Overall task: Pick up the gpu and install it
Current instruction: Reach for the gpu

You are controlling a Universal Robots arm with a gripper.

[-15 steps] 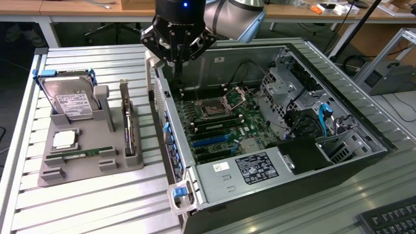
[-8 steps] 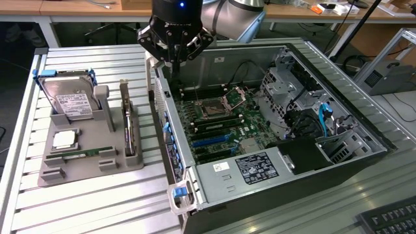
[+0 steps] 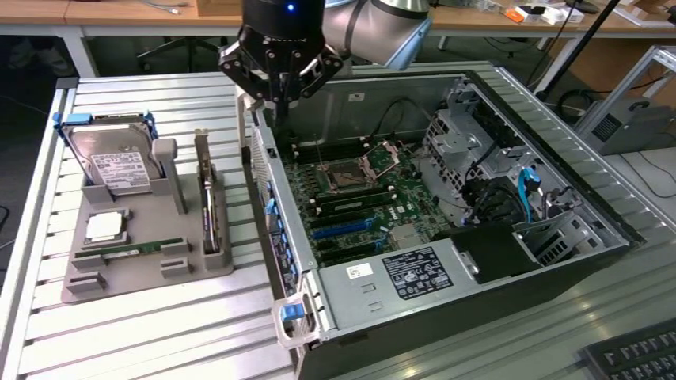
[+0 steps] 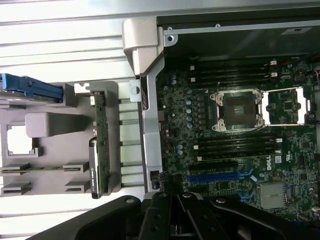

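The gpu (image 3: 209, 199) stands on edge in a slot of the grey holder tray (image 3: 148, 277), to the exterior view's left of the open computer case (image 3: 317, 285). In the wrist view the gpu (image 4: 102, 150) appears as a thin green board with a silver bracket end. My gripper (image 3: 278, 96) hangs above the case's rear corner, a good way from the card, shut with nothing between its fingers. The black fingers (image 4: 161, 212) meet over the case wall (image 4: 150, 125). The motherboard's blue slots (image 4: 220, 176) lie bare inside the case.
The tray also carries a hard drive (image 3: 122, 168) in a blue bracket, a CPU (image 3: 106, 227) and a RAM stick (image 3: 138, 251). Drive cages and cables (image 3: 507, 190) crowd the case's far side. A keyboard (image 3: 634, 356) sits at the exterior view's lower right.
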